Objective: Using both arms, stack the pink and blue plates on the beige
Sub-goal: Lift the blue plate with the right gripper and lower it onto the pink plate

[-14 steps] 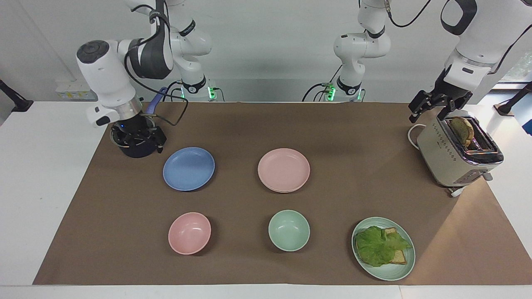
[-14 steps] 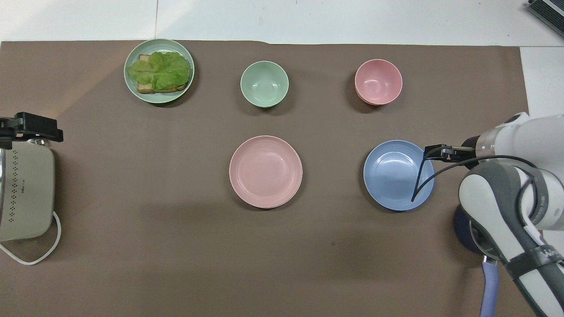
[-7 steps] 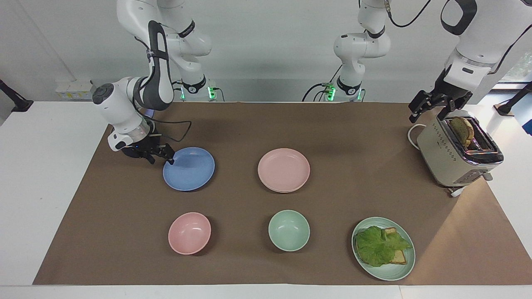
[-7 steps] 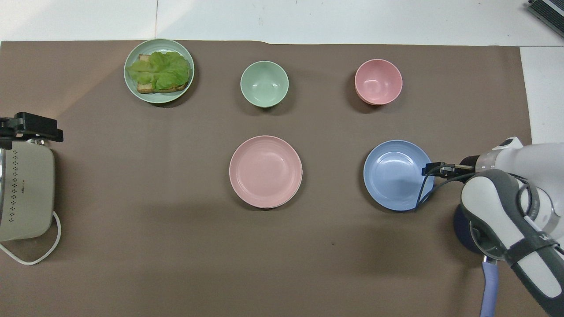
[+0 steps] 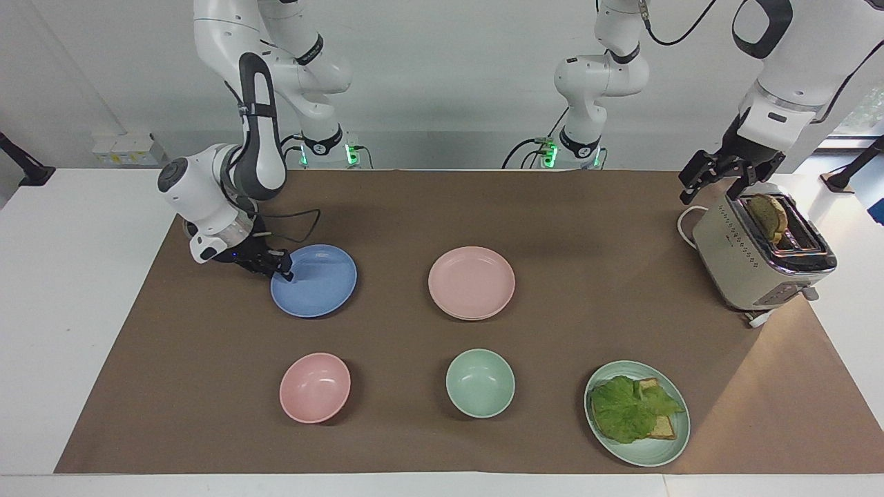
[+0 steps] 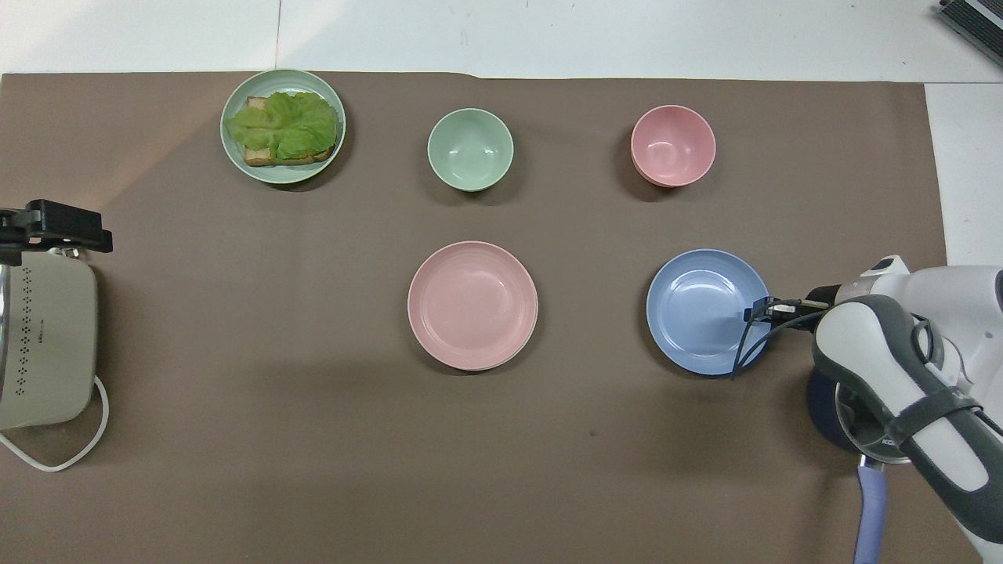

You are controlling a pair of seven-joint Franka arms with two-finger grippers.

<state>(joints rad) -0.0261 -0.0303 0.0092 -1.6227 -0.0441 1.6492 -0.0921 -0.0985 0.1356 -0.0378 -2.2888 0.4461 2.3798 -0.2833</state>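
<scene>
The blue plate (image 5: 314, 281) (image 6: 709, 311) lies flat on the brown mat toward the right arm's end. My right gripper (image 5: 282, 270) (image 6: 758, 312) is low at the plate's rim on the side toward the right arm's end, its fingers closing on that rim. The pink plate (image 5: 472, 281) (image 6: 472, 305) sits mid-table on a second plate of the same size. Only a thin pale edge (image 5: 476, 318) of that plate shows, seemingly the beige one. My left gripper (image 5: 715, 185) (image 6: 55, 227) hangs open over the toaster, holding nothing.
A cream toaster (image 5: 756, 259) (image 6: 43, 337) with toast stands at the left arm's end. Farther from the robots are a pink bowl (image 5: 315, 386) (image 6: 673, 146), a mint bowl (image 5: 480, 383) (image 6: 470, 149) and a mint plate (image 5: 680, 442) (image 6: 283, 178) with lettuce sandwich. A dark pan (image 6: 819, 407) lies under the right arm.
My right arm came down to the blue plate's rim and its fingers began closing there. The plate has not shifted. The left arm stayed still.
</scene>
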